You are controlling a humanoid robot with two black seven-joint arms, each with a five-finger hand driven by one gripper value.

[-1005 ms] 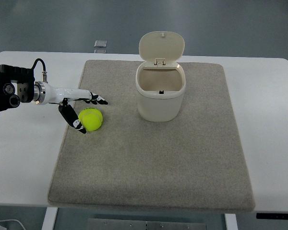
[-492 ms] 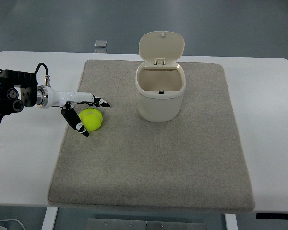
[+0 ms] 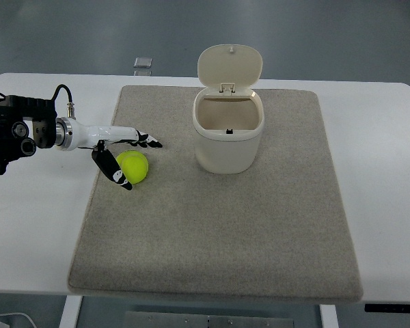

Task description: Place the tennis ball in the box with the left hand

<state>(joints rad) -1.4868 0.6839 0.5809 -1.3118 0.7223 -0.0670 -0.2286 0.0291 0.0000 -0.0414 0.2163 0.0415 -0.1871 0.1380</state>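
A robotics lab or test room is suggested. A plain white tabletop is covered by a grey felt mat, laid out like a trial station. Bare grey-blue flooring is seen beyond the far edge. A cabled mechanical arm is seen at left.

A single camera looks steeply down from the robot's own side, far enough back to take in nearly the whole white surface and all of the grey mat filling the middle of the frame. Dark floor runs along the top edge. The near edge of the surface lies along the bottom, with floor showing below it.
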